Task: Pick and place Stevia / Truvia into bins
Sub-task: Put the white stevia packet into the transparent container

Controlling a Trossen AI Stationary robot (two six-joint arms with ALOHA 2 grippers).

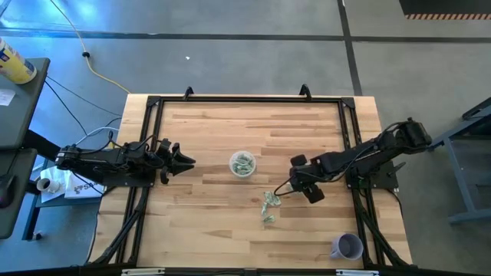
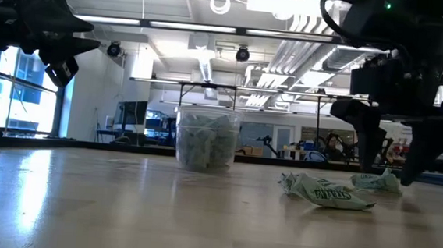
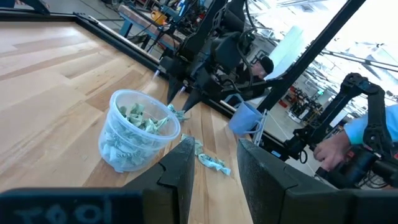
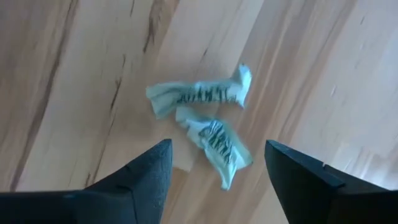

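The clear cup point(image 1: 242, 163) point(image 2: 206, 138) point(image 3: 134, 130) stands upright on its base mid-table and holds several green and white Stevia packets. A few more packets point(image 1: 268, 203) point(image 2: 326, 192) point(image 3: 211, 160) lie flat and crumpled on the wood near it. My right gripper point(image 1: 295, 184) point(image 2: 383, 163) point(image 4: 217, 149) is open and points down over two of them point(image 4: 199, 93) point(image 4: 217, 143), a finger on either side, touching nothing. My left gripper point(image 1: 188, 161) point(image 3: 214, 174) waits open, raised, left of the cup.
A lavender cup point(image 1: 347, 247) point(image 3: 244, 118) stands near the table's near right corner. A dark frame point(image 1: 245, 98) runs around the table's edges. A person's hand point(image 3: 329, 149) shows beyond the table's near side. Bare wood lies between the cup and the far edge.
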